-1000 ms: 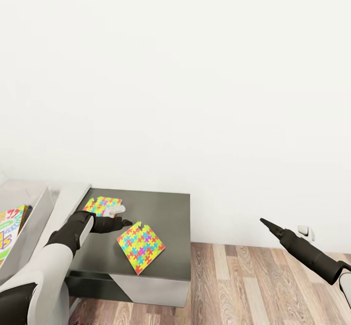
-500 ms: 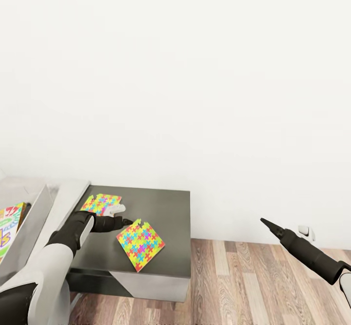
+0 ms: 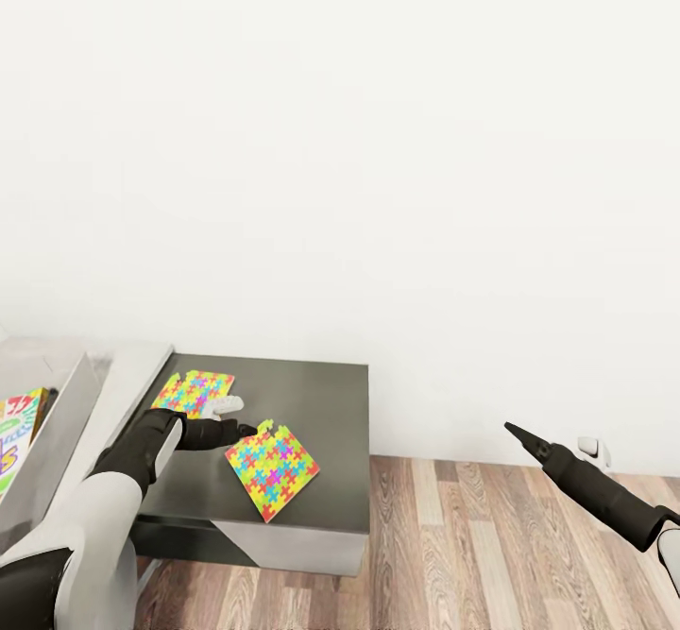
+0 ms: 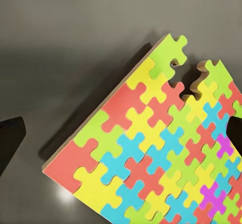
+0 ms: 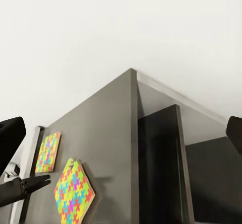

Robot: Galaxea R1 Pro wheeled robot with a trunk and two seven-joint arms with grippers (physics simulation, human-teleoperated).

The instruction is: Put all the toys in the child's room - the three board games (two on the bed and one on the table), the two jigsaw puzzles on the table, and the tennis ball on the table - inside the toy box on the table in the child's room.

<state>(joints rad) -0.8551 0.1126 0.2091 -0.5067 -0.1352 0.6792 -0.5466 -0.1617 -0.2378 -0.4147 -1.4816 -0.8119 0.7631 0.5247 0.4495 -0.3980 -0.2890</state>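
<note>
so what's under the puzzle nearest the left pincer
The near jigsaw puzzle lies flat on the dark cabinet top, with the left pincer at its corner. Anything beneath the panel is hidden.

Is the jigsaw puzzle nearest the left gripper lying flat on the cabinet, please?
Flat: the nearer puzzle rests on the dark cabinet top, left gripper at its corner.

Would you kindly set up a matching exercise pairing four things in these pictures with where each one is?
Things:
1. near jigsaw puzzle
2. far jigsaw puzzle
3. toy box
4. right pincer

Places:
A. on the light desk top, at the head view's left edge
B. out over the wood floor, away from the table
C. on the dark cabinet top, at the left pincer's tips
D. on the dark cabinet top, by its back left corner

Pairs: 1-C, 2-D, 3-A, 4-B
</note>
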